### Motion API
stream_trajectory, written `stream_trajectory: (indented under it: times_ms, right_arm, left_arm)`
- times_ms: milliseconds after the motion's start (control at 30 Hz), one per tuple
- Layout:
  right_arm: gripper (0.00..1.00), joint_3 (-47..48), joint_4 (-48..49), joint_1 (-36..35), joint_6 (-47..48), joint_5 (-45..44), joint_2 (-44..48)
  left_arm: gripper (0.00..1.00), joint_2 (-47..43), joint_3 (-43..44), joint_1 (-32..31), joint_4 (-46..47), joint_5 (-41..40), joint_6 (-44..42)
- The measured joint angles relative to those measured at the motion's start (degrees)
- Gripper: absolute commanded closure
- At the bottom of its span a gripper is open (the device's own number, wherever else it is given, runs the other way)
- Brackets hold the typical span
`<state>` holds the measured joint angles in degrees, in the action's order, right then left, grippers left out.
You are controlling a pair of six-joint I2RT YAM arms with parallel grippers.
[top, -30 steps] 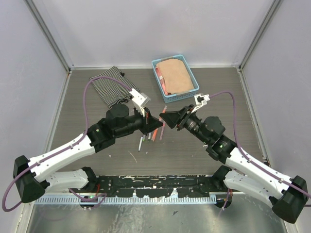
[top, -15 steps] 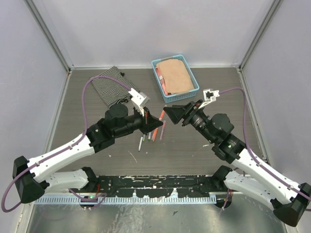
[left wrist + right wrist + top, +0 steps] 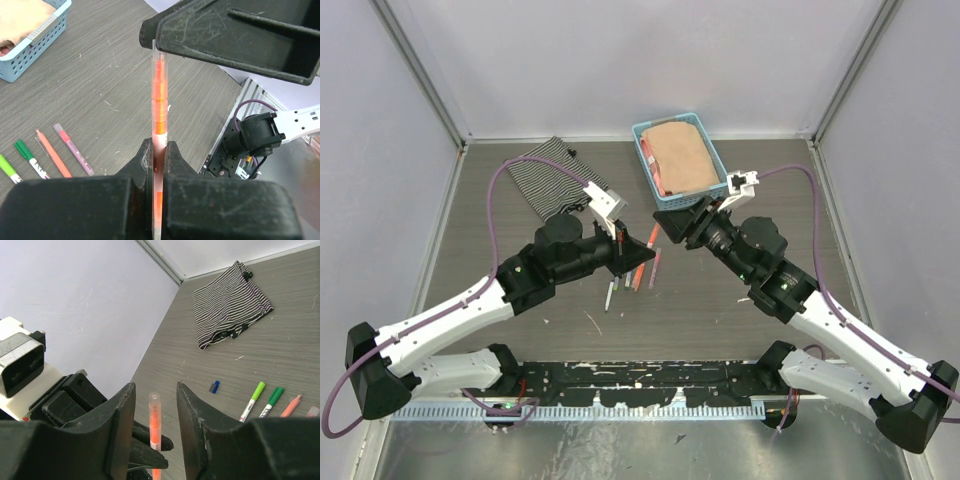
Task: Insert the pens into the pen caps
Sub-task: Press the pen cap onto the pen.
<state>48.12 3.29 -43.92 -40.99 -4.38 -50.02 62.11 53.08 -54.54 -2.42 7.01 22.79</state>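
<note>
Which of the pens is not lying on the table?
The orange pen, clamped in the left pincer and raised above the table. The other pens lie flat on it.

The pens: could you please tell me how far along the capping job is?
Done: nothing that I can confirm as finished. In hand: the left gripper clamps an orange pen upright, and the open right gripper straddles its clear tip. Left: five pens lie on the table, and a blue cap lies loose near them.
</note>
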Motion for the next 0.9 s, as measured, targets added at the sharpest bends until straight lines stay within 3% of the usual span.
stream_trajectory:
  times_ms: [367,667,900]
  right_arm:
    - [0.62,0.0,-0.5,0.0,0.0,0.9,-0.9]
    - [0.90,0.1,-0.4,0.0,0.4,2.2,-2.1]
    - [0.99,0.1,-0.4,0.0,0.6,2.8,-2.1]
  left_arm:
    - [1.00,0.0,0.0,0.0,0.0,0.0,0.0]
    - [1.00,0.5,0.0,0.0,-0.1,0.2,0.0]
    - [1.00,0.5,0.0,0.0,-0.2,0.2,0.0]
